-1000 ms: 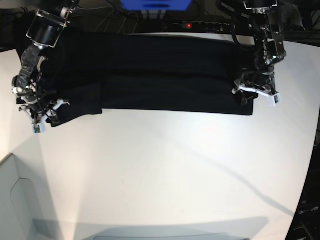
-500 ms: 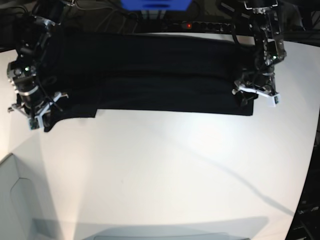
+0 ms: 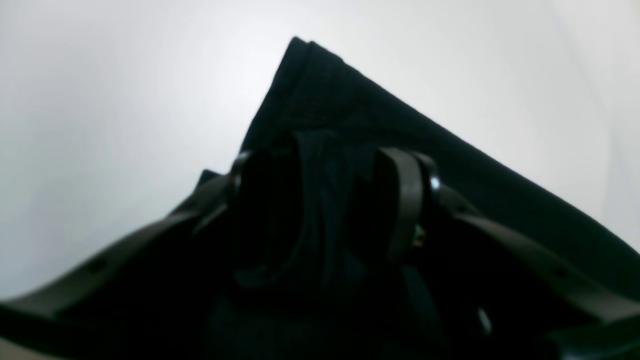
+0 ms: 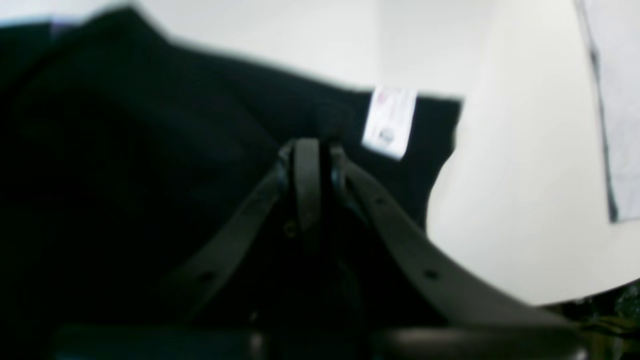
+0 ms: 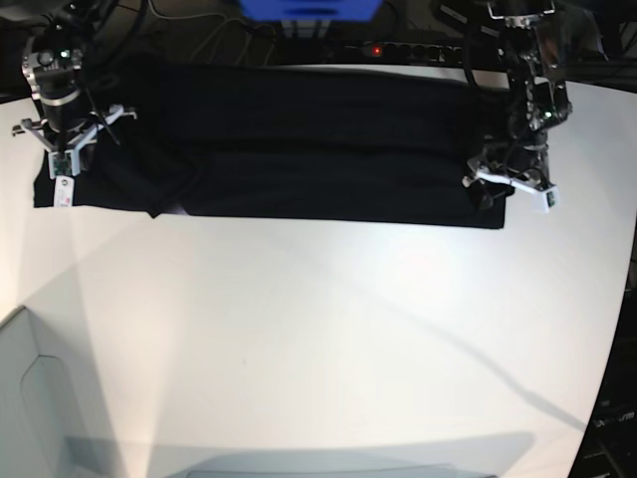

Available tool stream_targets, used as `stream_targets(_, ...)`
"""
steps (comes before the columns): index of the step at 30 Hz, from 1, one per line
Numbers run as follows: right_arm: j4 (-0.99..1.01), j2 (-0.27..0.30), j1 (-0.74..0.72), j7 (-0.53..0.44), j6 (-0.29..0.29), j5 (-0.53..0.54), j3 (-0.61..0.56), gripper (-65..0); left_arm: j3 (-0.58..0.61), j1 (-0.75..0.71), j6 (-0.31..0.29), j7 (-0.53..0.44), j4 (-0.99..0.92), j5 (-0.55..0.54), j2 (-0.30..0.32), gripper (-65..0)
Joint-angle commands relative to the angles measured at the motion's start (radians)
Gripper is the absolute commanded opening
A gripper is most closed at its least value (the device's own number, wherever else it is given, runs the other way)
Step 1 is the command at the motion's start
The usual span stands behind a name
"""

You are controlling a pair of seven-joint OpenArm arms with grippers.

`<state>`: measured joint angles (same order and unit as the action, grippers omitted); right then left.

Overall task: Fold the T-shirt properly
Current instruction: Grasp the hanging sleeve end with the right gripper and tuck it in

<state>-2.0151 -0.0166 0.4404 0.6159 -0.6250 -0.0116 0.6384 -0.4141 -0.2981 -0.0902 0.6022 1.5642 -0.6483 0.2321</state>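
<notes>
The black T-shirt (image 5: 299, 139) lies as a long band across the far part of the white table (image 5: 328, 349), plain side up. My left gripper (image 5: 508, 191) is at the shirt's right near corner. In the left wrist view the left gripper (image 3: 325, 190) has a bunch of the black T-shirt cloth (image 3: 350, 100) between its fingers. My right gripper (image 5: 65, 149) is at the shirt's far left end. In the right wrist view the right gripper (image 4: 307, 150) is shut on the T-shirt cloth (image 4: 150, 150), next to the small white label (image 4: 390, 122). No print shows.
A blue object (image 5: 309, 8) and a power strip with a red light (image 5: 398, 50) sit behind the table among cables. A pale grey bin (image 5: 25, 398) stands at the near left. The table's curved edge runs down the right side (image 5: 617, 329).
My right gripper has moved away from the near edge toward the far left, carrying the shirt's left end with it and drawing it out. The left gripper has not moved.
</notes>
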Motion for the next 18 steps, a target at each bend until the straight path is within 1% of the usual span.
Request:
stream_targets(1, -0.022, 0.008, 0.015, -0.021, 0.003, 0.009, 0.005, -65.0, -0.002, 0.004, 0.007, 0.003, 0.014, 0.003, 0.011, -33.0)
stream_targets(6, -0.023, 0.008, 0.048, -0.021, 0.003, 0.009, 0.036, -65.0, -0.009, -0.005, 0.007, 0.005, 0.058, 0.005, 0.011, -33.0)
stream_targets(7, -0.023, 0.008, 0.051, -0.021, -0.008, 0.009, 0.045, -65.0, -0.01, -0.006, 0.007, 0.005, 0.071, 0.005, 0.013, -33.0)
stream_targets(9, -0.023, 0.007, 0.054, -0.021, -0.073, 0.009, 0.06, -65.0, -0.01, -0.008, 0.007, 0.005, 0.091, 0.005, 0.022, -33.0)
stream_targets(12, -0.022, -0.027, 0.051, -0.017, -0.073, 0.009, 0.093, -65.0, -0.01, -0.01, 0.007, 0.005, 0.1, -0.006, 0.046, -33.0)
stream_targets(15, -0.017, -0.062, 0.044, -0.02, -0.073, 0.009, 0.123, -65.0, -0.012, -0.01, 0.007, 0.005, 0.101, -0.006, 0.052, -33.0)
stream_targets(18, -0.016, -0.069, 0.044, -0.02, -0.073, 0.009, 0.122, -65.0, -0.012, -0.028, 0.007, 0.005, 0.101, -0.006, 0.069, -33.0)
